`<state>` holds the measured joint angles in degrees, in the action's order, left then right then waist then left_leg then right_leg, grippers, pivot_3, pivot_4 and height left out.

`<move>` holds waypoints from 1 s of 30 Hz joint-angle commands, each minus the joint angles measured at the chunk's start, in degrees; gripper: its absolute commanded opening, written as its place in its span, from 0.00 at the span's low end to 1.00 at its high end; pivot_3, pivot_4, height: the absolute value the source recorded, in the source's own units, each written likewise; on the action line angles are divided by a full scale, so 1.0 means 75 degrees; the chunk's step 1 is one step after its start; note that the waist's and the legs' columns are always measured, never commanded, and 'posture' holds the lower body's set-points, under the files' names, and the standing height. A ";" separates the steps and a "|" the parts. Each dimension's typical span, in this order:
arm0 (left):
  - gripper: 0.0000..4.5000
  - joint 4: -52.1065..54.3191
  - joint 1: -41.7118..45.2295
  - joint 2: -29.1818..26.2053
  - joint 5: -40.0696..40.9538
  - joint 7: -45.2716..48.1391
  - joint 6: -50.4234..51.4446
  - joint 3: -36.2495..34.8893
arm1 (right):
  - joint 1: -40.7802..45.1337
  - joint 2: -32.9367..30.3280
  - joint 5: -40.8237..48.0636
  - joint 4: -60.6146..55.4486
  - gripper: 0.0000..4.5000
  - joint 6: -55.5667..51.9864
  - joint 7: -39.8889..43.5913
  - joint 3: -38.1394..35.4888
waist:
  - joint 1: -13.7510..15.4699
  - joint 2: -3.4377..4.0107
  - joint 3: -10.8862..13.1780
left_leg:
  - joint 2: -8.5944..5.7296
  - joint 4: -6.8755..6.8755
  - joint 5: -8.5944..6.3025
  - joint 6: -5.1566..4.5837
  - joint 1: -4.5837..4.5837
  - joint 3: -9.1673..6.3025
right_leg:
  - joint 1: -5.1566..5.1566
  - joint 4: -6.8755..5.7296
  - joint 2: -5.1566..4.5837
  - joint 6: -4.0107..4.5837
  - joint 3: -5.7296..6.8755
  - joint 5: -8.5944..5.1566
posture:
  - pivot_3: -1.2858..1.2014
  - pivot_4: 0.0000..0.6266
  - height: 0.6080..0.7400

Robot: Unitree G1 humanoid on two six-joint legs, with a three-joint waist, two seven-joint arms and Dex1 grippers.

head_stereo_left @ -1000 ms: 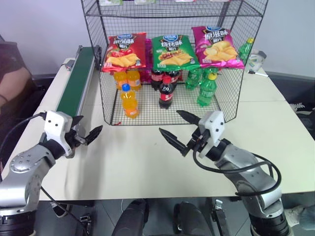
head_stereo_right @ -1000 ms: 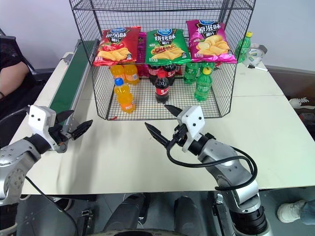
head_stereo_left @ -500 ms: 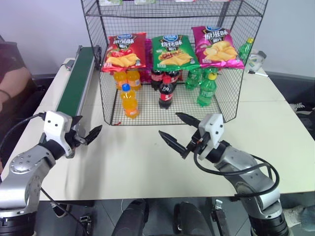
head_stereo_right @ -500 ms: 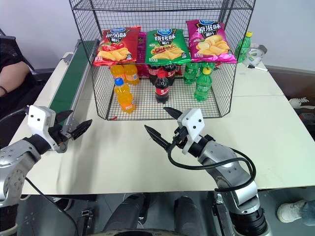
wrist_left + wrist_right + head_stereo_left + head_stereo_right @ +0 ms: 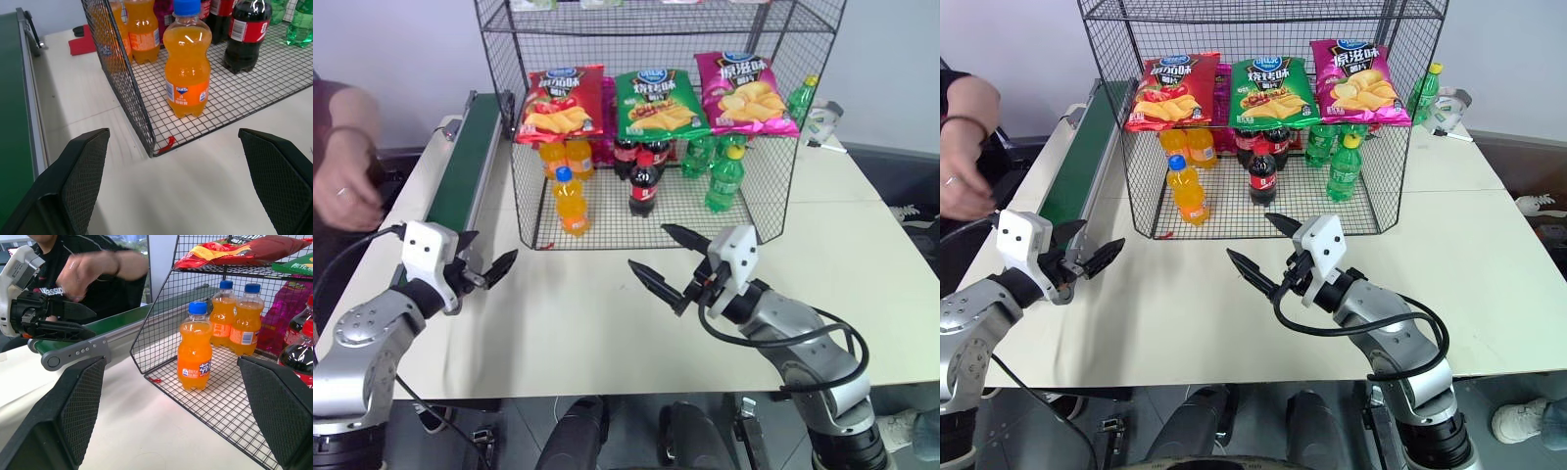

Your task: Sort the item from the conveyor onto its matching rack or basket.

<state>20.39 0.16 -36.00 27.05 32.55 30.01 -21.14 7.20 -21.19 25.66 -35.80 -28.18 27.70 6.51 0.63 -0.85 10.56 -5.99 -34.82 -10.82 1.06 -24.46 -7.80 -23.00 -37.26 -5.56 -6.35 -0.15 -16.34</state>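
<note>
Orange soda bottle (image 5: 571,201): small, clear plastic, blue cap, orange label; stood upright on the bottom tier of the rack (image 5: 529,176), near its front left corner. Conveyor (image 5: 465,162): long dark-green belt, silver-grey framed, laid beside the rack's left side.

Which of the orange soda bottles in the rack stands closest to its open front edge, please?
The lone orange soda bottle at the front left of the rack. The other two orange bottles stand side by side further back, under the red chip bag.
</note>
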 commanded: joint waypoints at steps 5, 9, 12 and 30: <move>0.98 0.0144 0.0083 -0.0014 0.0104 0.0009 -0.0070 -0.0082 | 0.0093 0.0105 0.0109 -0.0322 1.00 0.0072 -0.0016 0.0061 | 0.0000 0.0000 0.0000 | 0.0000 0.0000 0.0000 0.0000 0.0000 0.0000 | 0.0000 0.0000 0.0000 0.0000 0.0000 0.0000 | 0.52 0.24 1.00; 0.98 0.0107 0.0091 0.0014 0.0048 -0.0017 -0.0159 -0.0066 | 0.0108 0.0135 0.0110 -0.0358 1.00 0.0033 -0.0054 0.0107 | -0.0001 0.0000 0.0000 | 0.0000 0.0001 0.0000 0.0000 0.0000 0.0000 | 0.0000 0.0000 0.0000 0.0000 0.0000 0.0000 | 0.52 0.24 1.00; 0.98 0.0088 0.0072 0.0023 0.0024 -0.0016 -0.0209 -0.0052 | 0.0094 0.0149 0.0076 -0.0293 1.00 0.0099 -0.0033 0.0151 | 0.0000 0.0000 0.0000 | 0.0000 0.0001 0.0000 0.0000 0.0000 0.0000 | 0.0000 0.0001 0.0000 0.0000 0.0000 0.0000 | 0.52 0.24 1.00; 0.98 -0.0080 0.0075 0.0101 -0.0060 0.0027 -0.0424 -0.0035 | 0.0004 0.0104 0.0145 -0.0148 1.00 0.0251 0.0165 0.0040 | 0.0000 0.0000 0.0000 | 0.0000 0.0002 0.0000 0.0000 0.0000 0.0000 | 0.0000 0.0002 0.0000 0.0000 0.0000 0.0000 | 0.52 0.24 1.00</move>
<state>19.38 0.27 -35.23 26.58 32.57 28.10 -21.07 7.18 -20.79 26.01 -35.75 -27.56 28.62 7.59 0.64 -0.85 10.56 -5.99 -34.80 -10.83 1.06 -24.46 -7.80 -23.00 -37.25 -5.56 -6.34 -0.14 -16.34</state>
